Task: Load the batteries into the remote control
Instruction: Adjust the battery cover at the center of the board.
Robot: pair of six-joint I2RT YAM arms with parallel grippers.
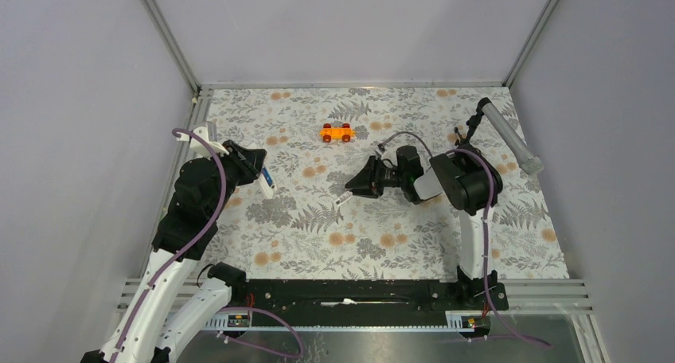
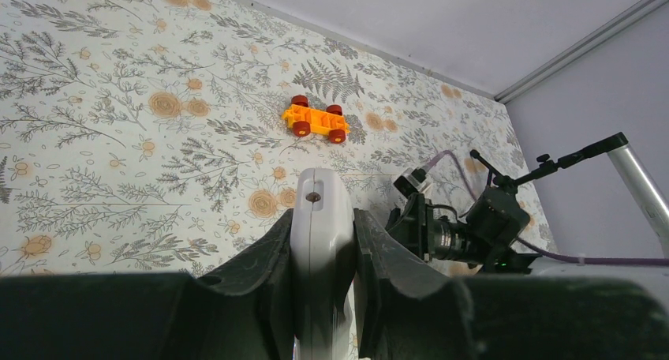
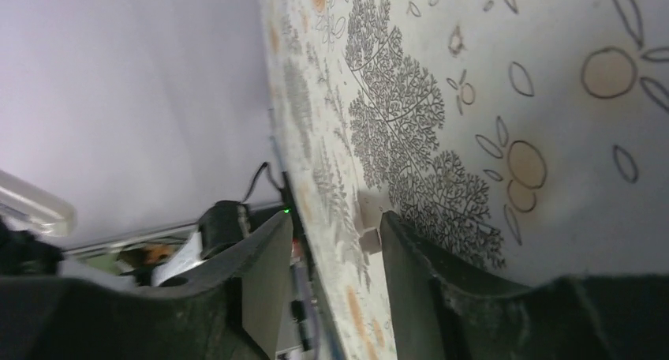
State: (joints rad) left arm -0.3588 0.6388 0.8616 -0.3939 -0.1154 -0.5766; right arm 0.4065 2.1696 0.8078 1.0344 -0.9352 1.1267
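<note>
Orange toy car [image 1: 337, 132] on floral tablecloth [image 1: 398, 251] near far edge, grey tube [image 1: 509, 136] on black stand, far right

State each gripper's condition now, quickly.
Left gripper: closed on the remote control.
Right gripper: small pale piece between its fingers; grip cannot be told.

Smooth white plastic remote control [image 2: 319, 249], glossy orange plastic toy car [image 1: 337, 132], matt floral-printed table cover [image 1: 398, 236].
</note>
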